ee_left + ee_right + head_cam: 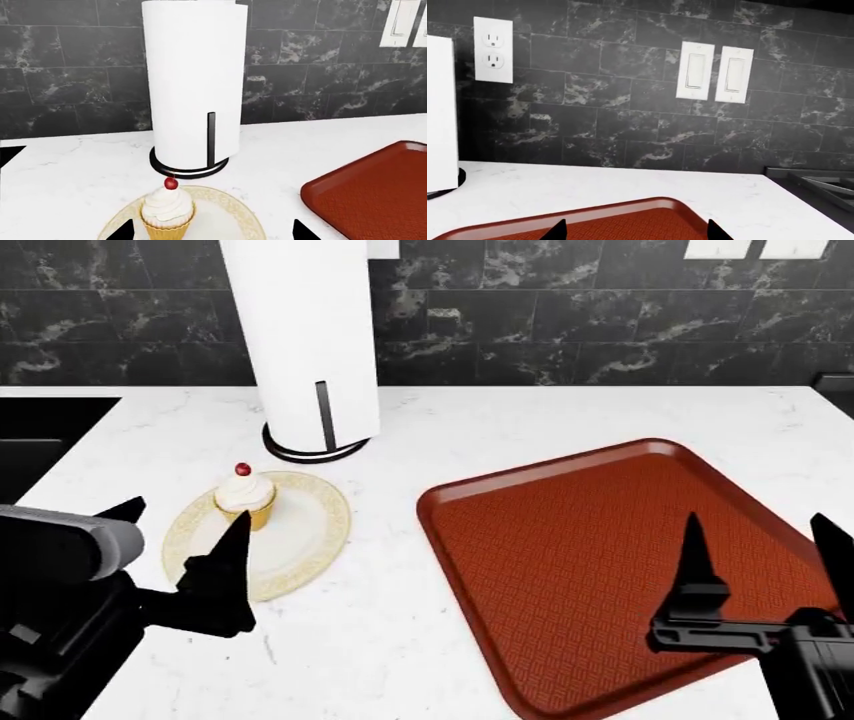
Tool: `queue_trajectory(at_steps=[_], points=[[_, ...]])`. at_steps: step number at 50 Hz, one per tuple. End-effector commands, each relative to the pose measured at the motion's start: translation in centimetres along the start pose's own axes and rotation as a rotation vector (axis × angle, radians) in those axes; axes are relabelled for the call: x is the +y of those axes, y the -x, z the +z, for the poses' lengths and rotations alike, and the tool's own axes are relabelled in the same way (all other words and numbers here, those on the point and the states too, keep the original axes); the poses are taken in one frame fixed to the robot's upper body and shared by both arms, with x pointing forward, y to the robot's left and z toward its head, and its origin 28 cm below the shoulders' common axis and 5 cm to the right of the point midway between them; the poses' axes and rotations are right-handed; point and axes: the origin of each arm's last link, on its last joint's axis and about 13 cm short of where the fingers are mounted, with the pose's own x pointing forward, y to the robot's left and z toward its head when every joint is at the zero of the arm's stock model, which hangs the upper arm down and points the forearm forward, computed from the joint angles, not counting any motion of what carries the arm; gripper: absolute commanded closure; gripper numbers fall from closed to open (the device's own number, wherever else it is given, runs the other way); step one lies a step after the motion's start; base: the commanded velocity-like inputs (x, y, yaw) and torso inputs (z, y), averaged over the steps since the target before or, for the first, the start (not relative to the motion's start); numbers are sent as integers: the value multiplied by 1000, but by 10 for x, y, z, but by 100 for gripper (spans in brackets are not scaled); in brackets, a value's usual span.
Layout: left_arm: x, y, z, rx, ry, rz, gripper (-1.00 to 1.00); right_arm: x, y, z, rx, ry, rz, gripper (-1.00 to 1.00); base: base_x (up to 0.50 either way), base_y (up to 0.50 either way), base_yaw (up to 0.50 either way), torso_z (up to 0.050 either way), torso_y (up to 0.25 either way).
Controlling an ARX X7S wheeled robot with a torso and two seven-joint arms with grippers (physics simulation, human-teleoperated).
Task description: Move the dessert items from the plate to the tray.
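One dessert item, a cupcake (247,498) (167,212) with white frosting, a red cherry and a yellow-orange wrapper, stands upright on the cream, gold-rimmed plate (304,545) (227,217). My left gripper (187,515) (212,231) hovers open just short of it, and the cupcake sits in front of one finger rather than between the two. To the right the dark-red tray (574,540) (373,195) (627,226) lies on the white counter with nothing on it. My right gripper (754,525) (637,231) is open above the tray's right part, holding nothing.
A tall paper towel roll (300,330) (193,85) on a black holder stands just behind the plate. The black tile wall carries an outlet (493,49) and two switches (714,72). A dark recess (40,430) borders the counter on the left.
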Motion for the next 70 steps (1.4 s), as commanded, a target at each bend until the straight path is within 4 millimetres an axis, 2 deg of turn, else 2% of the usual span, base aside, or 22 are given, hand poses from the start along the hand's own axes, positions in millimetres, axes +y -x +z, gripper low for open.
queue_trajectory(at_steps=[1,8,23,46,70], points=[[10,-5,30,121,-55,-31,-100,-2,2,4,-1,-1,-8,-100,0,0,0,0,0],[17,-17,41,178,-78,-27,-100,-2,2,5,-3,1,-9,-100,0,0,0,0,0],[31,-44,35,286,-97,-31,-100,-5,6,8,-2,5,-5,-100,0,0,0,0,0],[38,-57,22,376,-79,-66,-100,-4,7,8,-3,4,0,-100,0,0,0,0,0],[43,-73,10,423,-104,-13,-100,-6,8,10,-8,2,-3,-100,0,0,0,0,0]])
